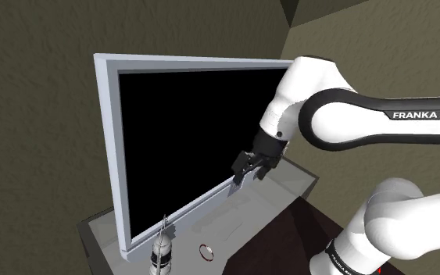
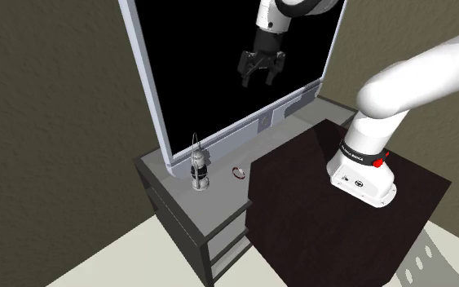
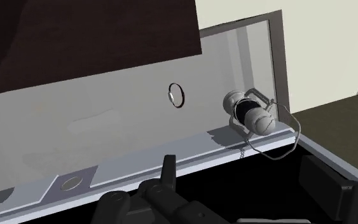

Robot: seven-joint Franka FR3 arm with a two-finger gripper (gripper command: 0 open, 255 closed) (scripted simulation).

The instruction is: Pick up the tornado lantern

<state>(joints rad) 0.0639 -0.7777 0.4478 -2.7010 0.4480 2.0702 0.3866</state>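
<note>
Lantern (image 3: 250,118) is seen on the grey table (image 3: 107,108), just beside the monitor frame (image 3: 171,162). Ring (image 3: 177,95) is laid near it, apart. Gripper (image 3: 246,177) fingers are spread, nothing clasped between them.

White Franka arm (image 1: 320,86) with rounded glossy links, dark joint bands, white FRANKA EMI lettering (image 1: 427,115), red mark (image 2: 380,161) by the base ring, all-black two-finger gripper (image 2: 260,80)

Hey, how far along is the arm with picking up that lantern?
Nothing looks done: the lantern stands upright on the grey cabinet, untouched. In hand: the gripper hangs open, high before the screen, holding nothing. Left: move over, descend, grasp, lift.
</note>
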